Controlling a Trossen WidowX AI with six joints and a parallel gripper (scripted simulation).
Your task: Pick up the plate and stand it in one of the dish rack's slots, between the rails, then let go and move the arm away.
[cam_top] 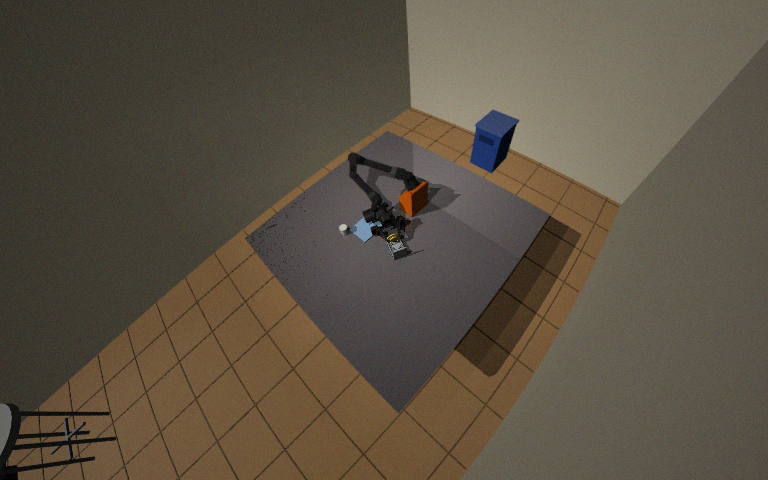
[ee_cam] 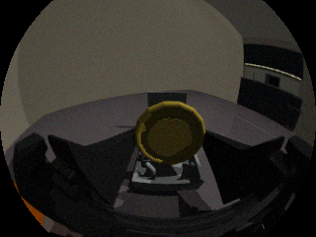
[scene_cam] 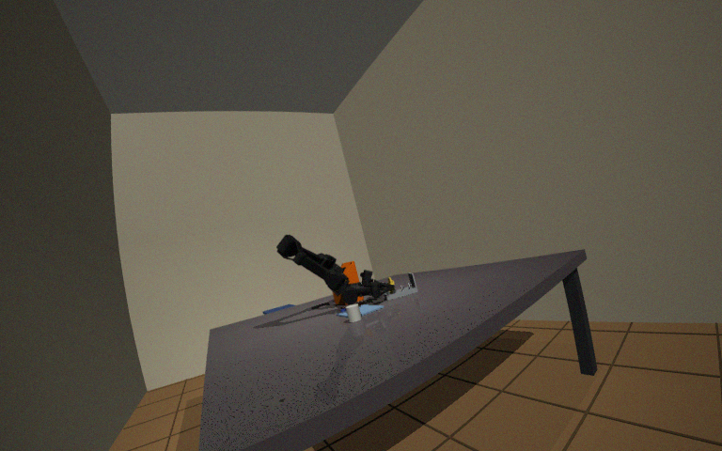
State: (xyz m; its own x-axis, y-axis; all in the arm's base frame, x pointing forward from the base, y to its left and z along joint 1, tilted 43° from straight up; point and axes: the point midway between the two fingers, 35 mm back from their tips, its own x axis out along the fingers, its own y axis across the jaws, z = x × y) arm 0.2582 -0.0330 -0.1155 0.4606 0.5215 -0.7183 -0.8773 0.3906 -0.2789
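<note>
Top view: the arm's jaws grasp the yellow plate just over the grey dish rack on the worktop. Exterior view: plate upright over the rack. Wrist view: plate fills the centre, rack below it

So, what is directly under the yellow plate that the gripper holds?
Under the upright yellow plate sits the grey dish rack, seen by the wrist camera. The plate covers the rack's middle, so whether it touches the rails is hidden.
</note>
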